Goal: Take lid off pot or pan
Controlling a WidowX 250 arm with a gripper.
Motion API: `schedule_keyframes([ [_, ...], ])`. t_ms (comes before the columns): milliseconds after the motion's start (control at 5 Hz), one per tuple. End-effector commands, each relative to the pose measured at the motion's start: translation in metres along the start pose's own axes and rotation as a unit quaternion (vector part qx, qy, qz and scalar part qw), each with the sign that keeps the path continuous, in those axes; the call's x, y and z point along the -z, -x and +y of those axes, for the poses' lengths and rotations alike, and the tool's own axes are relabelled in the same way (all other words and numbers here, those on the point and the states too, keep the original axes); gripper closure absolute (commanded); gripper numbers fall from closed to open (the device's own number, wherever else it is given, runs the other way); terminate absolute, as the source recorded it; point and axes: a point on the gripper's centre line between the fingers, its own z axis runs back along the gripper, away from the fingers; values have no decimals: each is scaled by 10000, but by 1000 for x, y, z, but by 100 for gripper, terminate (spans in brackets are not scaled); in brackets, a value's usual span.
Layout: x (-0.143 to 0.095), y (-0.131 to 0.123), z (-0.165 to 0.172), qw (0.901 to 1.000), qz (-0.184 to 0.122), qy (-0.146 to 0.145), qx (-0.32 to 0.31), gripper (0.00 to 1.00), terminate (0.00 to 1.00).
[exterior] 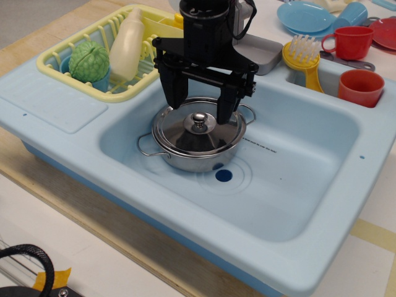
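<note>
A shiny steel lid [185, 137] with a small round knob [199, 121] sits closed on a small steel pot [195, 161] with wire loop handles, at the back left of the light blue sink basin [297, 185]. My black gripper [199, 108] hangs open just above the lid. Its two fingers stand wide apart, one on each side of the knob, with their tips low over the lid's back edge. I cannot tell whether the tips touch the lid. The gripper holds nothing.
A yellow dish rack [62, 52] at the back left holds a cream bottle [127, 44] and a green ball [88, 60]. A grey tray [266, 52], a yellow brush [303, 59], red cups [361, 86] and a blue plate [306, 17] stand at the back right.
</note>
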Motion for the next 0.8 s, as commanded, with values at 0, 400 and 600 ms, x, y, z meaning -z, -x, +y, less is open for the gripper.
schedule_keyframes([
  [0, 3, -2, 8, 9999, 0, 48, -123, 0, 0],
  [400, 11, -4, 9, 9996, 54, 121, -233, 0, 0],
  [600, 14, -1, 10, 9993, 114, 172, -313, 100, 0],
])
